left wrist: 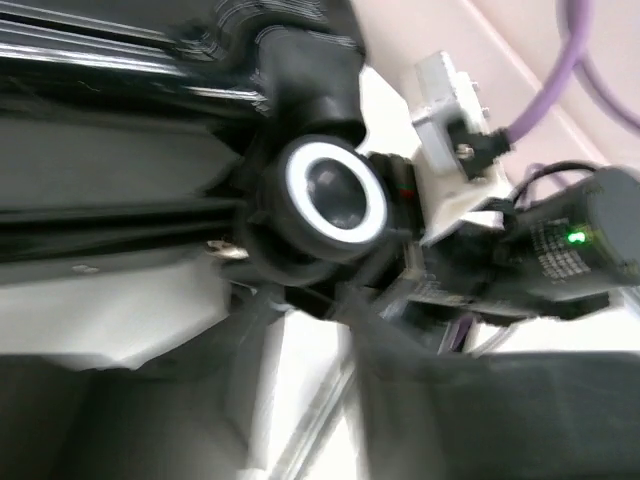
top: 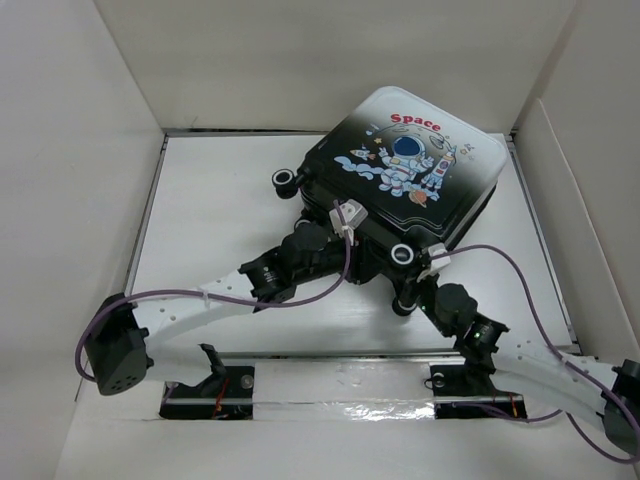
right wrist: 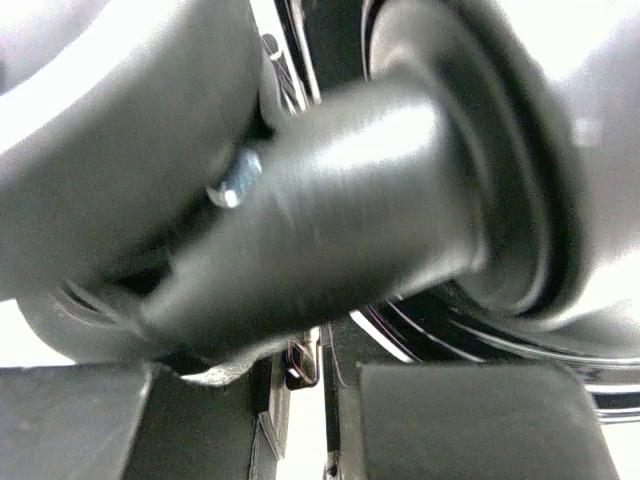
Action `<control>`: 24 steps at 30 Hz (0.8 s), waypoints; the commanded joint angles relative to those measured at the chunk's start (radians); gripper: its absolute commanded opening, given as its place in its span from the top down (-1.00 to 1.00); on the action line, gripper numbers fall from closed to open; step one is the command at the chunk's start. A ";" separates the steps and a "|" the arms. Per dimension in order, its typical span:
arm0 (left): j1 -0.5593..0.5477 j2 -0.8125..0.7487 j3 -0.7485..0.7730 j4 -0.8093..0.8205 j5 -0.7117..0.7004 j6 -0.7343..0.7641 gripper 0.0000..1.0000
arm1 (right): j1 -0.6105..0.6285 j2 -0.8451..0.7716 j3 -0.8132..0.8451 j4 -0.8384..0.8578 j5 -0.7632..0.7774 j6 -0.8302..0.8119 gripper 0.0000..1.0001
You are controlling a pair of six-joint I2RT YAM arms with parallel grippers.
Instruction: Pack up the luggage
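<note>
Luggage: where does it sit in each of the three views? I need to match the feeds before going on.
Top external: luggage lies upper right of centre, print up, both arms at its near edge.
Left wrist: glossy black luggage across the upper left, blurred.
Right wrist: luggage fills the frame, too close and blurred for detail.
Shared landmark: black-and-white wheel, seen in top external and left wrist.

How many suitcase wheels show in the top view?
2. Left wheel sticks out at the luggage's left corner; near wheel sits on its near edge. Others may hide behind the arms.
</note>
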 commanded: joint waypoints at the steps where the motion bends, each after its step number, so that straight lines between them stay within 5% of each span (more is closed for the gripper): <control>1: 0.001 -0.085 0.044 -0.005 -0.164 0.016 0.19 | -0.010 -0.074 0.107 -0.110 -0.129 0.018 1.00; 3: 0.022 -0.116 0.077 -0.089 -0.403 -0.002 -0.29 | -0.010 -0.085 0.113 -0.132 -0.160 0.032 0.74; 4: 0.095 -0.127 0.094 -0.123 -0.455 -0.017 -0.39 | -0.010 -0.100 0.131 -0.251 -0.144 0.049 0.01; 7: 0.304 -0.111 0.148 -0.226 -0.376 -0.079 -0.61 | -0.010 -0.131 0.232 -0.530 -0.101 0.092 -0.69; 8: 0.417 -0.103 0.157 -0.256 -0.348 -0.085 -0.62 | -0.010 -0.164 0.254 -0.590 -0.078 0.106 -0.74; 11: 0.493 -0.083 0.146 -0.285 -0.409 -0.076 -0.66 | -0.010 -0.253 0.286 -0.735 -0.049 0.156 -0.98; 15: 0.513 -0.042 0.162 -0.279 -0.491 0.001 -0.72 | -0.021 -0.350 0.276 -0.807 0.008 0.204 -1.00; 24: 0.544 0.080 0.232 -0.149 -0.264 0.248 -0.69 | -0.021 -0.496 0.381 -0.934 0.171 0.195 -1.00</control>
